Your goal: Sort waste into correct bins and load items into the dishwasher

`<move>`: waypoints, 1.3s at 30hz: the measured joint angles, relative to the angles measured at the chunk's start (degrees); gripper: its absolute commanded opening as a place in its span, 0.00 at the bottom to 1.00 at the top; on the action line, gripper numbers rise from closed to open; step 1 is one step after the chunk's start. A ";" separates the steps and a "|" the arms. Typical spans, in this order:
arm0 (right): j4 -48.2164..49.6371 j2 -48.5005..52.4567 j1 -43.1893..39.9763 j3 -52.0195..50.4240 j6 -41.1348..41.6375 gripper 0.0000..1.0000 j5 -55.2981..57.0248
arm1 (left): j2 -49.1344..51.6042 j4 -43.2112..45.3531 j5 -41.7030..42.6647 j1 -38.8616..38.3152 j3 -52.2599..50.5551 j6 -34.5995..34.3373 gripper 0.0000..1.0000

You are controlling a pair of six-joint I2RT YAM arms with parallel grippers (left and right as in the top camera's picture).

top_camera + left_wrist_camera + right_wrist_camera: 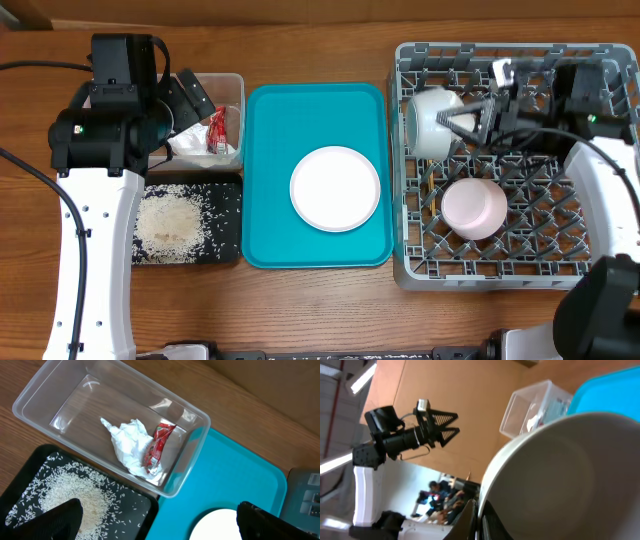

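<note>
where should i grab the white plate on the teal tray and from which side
Probably the rim, from above: the plate lies flat and face up on the teal tray, so only its raised edge offers a pinch. Its left edge suits the left gripper, which is open and holds nothing.

Inside rack (520, 262), white bowl (428, 122) and pink bowl (474, 207) obstruct.

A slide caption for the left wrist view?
Tissue and red wrapper in the clear tub, rice on the black tray.
</note>
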 measured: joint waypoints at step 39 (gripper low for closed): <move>4.37 7.63 -12.22 -9.57 0.04 1.00 3.48 | 0.00 -0.02 0.00 0.00 0.00 0.02 1.00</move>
